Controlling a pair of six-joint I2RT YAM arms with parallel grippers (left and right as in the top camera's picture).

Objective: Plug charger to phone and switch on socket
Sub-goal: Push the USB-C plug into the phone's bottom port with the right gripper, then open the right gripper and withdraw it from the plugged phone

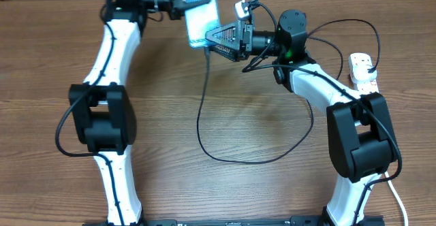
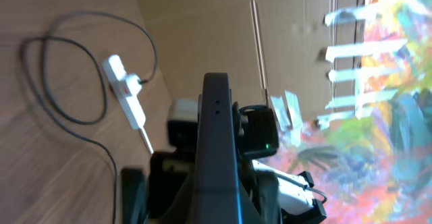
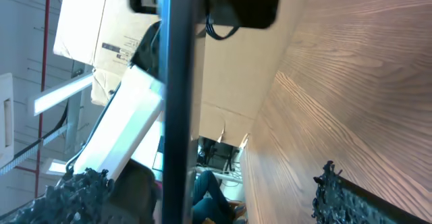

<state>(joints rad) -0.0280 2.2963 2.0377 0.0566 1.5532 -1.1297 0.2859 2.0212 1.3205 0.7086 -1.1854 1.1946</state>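
**Black cable at the port end of a held phone**

Nearest the robot's base, the wood-grain worktop (image 1: 163,131) carries a slack loop of the charger (image 1: 198,120). It lies loose, probably so that no pull reaches the plug tip. One end of the loop rises toward the phone (image 1: 202,15). The other runs right to the socket (image 1: 363,71), a white strip lying beside the right arm's elbow, well apart from both grippers. The cable appears to meet an outlet there. The red switch marks are too small to read, and no gripper is near them, so the switching step is judged to remain.

Farther out, the right gripper (image 1: 218,39) faces the phone's lower end with its jaws spread. In the right wrist view its fingers (image 3: 71,197) stand wide apart and pinch nothing, with the phone edge-on beyond them. The cable's upper end sits just at that end of the phone; whether the tip is seated cannot be told.

Farthest, the left gripper (image 1: 189,0) has its jaws pressed on the phone. It appears to hold the phone off the worktop, screen up and port end toward the right gripper, presumably as a steady target.
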